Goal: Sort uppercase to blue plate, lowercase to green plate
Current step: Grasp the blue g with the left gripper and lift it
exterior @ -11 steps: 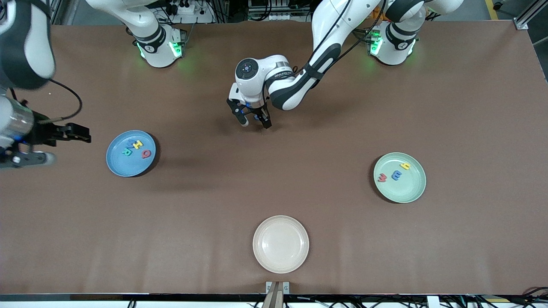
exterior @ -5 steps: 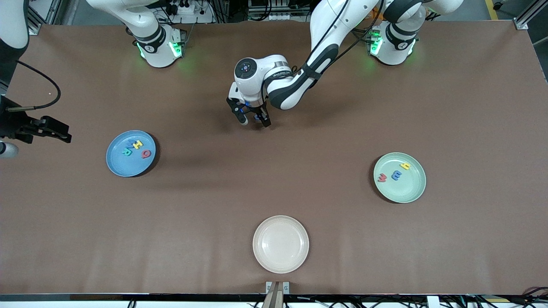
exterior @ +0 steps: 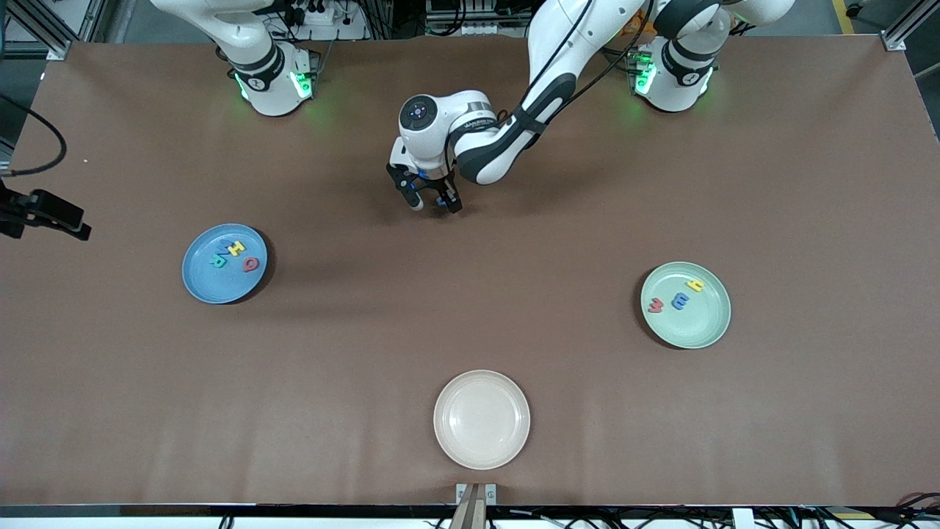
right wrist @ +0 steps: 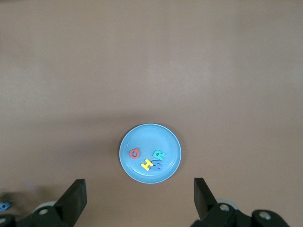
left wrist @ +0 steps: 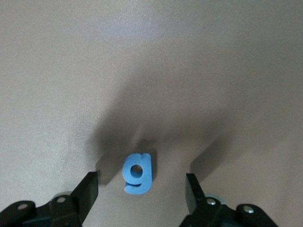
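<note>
The blue g [left wrist: 138, 173] lies flat on the brown table between the fingers of my open left gripper [left wrist: 141, 183], untouched. In the front view that gripper [exterior: 435, 205] is low over the table's middle, toward the robot bases. The blue plate [exterior: 213, 288] holds the yellow H [exterior: 235, 247], teal R [exterior: 218, 259], red Q [exterior: 251, 264] and blue W. The green plate [exterior: 696, 328] holds the yellow y [exterior: 695, 284], periwinkle e [exterior: 681, 300] and red w [exterior: 655, 304]. My right gripper [right wrist: 138, 190] is open and empty, high over the table, with the blue plate [right wrist: 147, 135] in its view.
An empty cream-pink plate [exterior: 481, 419] sits at the table edge nearest the front camera. In the front view the right gripper [exterior: 73, 226] shows at the right arm's end of the table. The robot bases stand along the top.
The right gripper has pulled away from the blue plate toward the right arm's end of the table. The left gripper has shifted slightly toward the bases, still around the g.
</note>
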